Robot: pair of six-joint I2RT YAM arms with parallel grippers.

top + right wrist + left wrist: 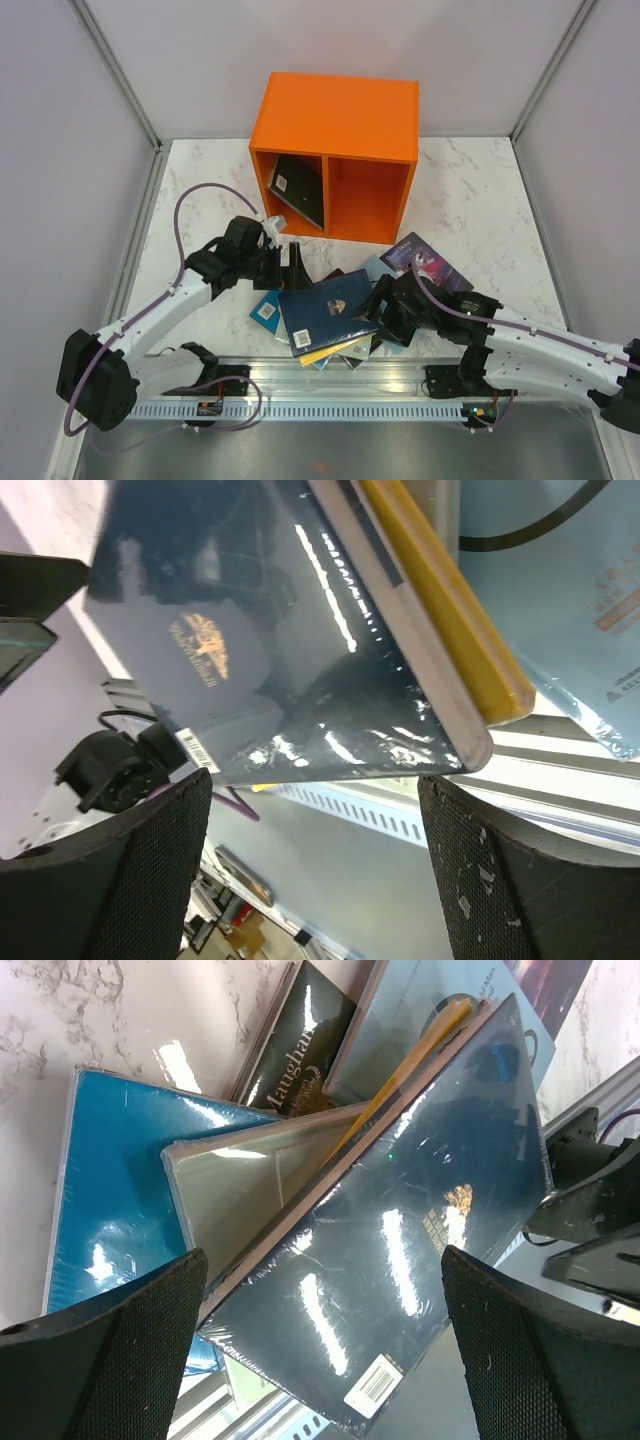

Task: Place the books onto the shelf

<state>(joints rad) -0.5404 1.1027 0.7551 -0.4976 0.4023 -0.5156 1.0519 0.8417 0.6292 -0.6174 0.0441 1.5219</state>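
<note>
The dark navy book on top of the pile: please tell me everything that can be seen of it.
The dark navy book is a fairly thick hardcover with a shiny, plastic-looking cover, a small gold emblem and a white barcode sticker at one corner. It lies closed and slightly tilted on top of the other books, near the front edge of the table, resting on a yellow book.
</note>
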